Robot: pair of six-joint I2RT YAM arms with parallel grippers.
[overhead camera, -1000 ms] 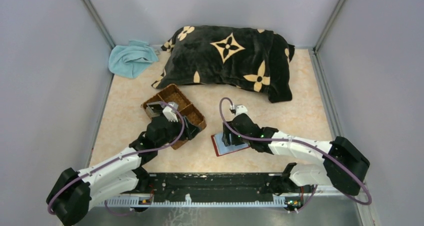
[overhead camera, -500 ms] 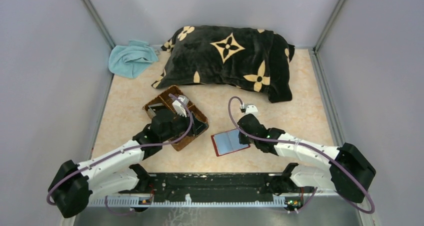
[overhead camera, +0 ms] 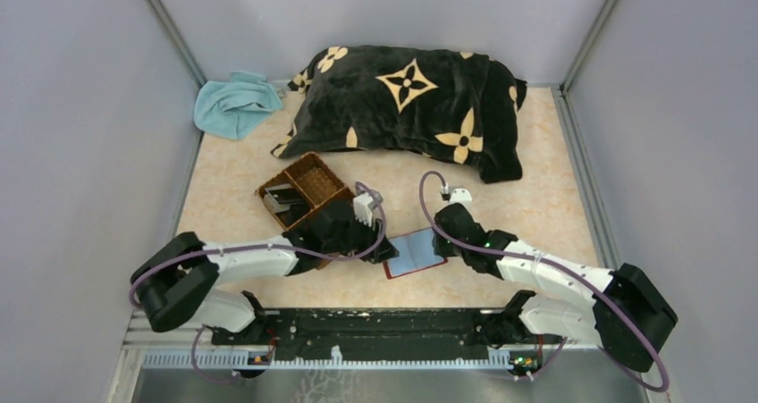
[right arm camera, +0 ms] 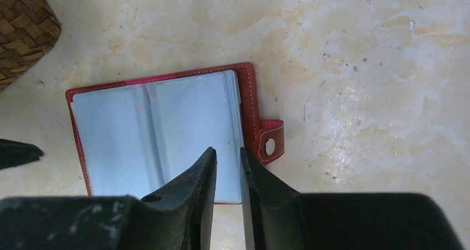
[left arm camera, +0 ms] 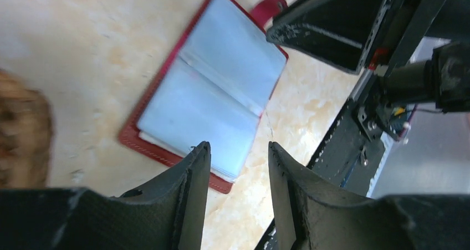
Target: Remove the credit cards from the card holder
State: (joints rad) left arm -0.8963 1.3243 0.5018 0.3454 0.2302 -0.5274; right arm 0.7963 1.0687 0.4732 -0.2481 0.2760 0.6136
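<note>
Red leather with white stitching, the card holder lies open and flat on the desk, near the middle of its near edge, clear sleeves facing up. The left pincer hangs over the holder's left edge, fingers spread a little, gripping nothing. The right pincer stands over the right-hand page beside the snap tab. Its fingers are drawn almost together, with nothing visible in the thin slit; contact with the sleeve cannot be told.
</note>
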